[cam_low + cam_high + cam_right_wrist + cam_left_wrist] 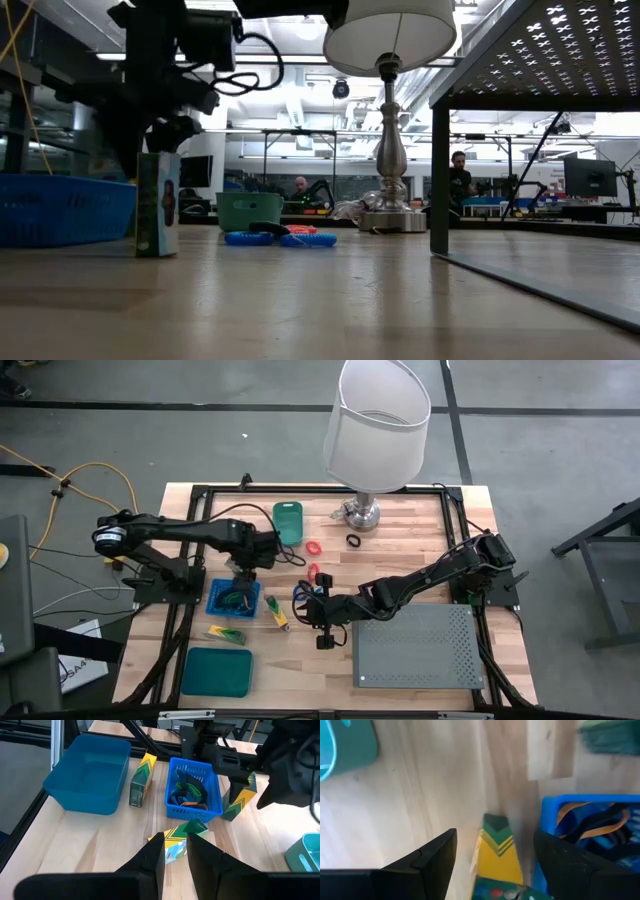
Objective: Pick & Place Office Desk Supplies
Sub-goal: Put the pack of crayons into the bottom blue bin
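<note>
A yellow-and-green block (497, 860) stands upright on its end beside the blue basket (233, 603), which holds several loops (187, 790). My left gripper (495, 834) points down over this block (158, 205), open, with one finger on each side and a gap to both. A second block (277, 613) lies on the table past my right gripper (176, 837), whose fingers stand a narrow gap apart with nothing between them. A third block (141, 780) lies between the basket and the teal tray (90, 772).
Red (313, 548), black (353, 540) and blue (303, 592) loops lie loose mid-table. A green bin (288, 520) and the white-shaded lamp (375, 430) stand at the back. The grey perforated box (415, 645) fills the near right. People sit in the room beyond (458, 175).
</note>
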Controlling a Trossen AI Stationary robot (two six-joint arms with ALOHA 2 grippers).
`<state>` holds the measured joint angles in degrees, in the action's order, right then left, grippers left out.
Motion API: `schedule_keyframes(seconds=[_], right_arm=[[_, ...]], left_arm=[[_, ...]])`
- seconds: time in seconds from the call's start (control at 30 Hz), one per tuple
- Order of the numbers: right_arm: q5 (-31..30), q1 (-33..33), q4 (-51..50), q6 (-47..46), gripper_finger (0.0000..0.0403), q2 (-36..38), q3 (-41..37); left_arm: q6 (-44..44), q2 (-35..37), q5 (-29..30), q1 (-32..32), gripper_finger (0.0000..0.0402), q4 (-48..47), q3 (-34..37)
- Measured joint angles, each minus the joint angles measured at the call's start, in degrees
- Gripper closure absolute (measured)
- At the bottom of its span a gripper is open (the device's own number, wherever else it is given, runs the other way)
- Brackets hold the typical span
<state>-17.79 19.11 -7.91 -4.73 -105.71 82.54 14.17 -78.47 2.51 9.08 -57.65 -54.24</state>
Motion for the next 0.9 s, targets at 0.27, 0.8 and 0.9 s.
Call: schedule_keyframes(seconds=[0.27, 0.8, 0.9], right_arm=[[0.0, 0.0, 0.0, 0.0, 0.0334, 0.0, 0.0], [0.0, 0.0, 0.0, 0.0, 0.0334, 0.0, 0.0], [0.0, 0.0, 0.0, 0.0, 0.0334, 0.0, 0.0]], left_arm=[[-0.4, -2.3, 0.8, 0.0, 0.0146, -2.8, 0.0], [0.4, -2.6, 1.1, 0.0, 0.0146, -2.8, -1.7], [0.6, -2.6, 1.1, 0.0, 0.0146, -3.1, -2.4]])
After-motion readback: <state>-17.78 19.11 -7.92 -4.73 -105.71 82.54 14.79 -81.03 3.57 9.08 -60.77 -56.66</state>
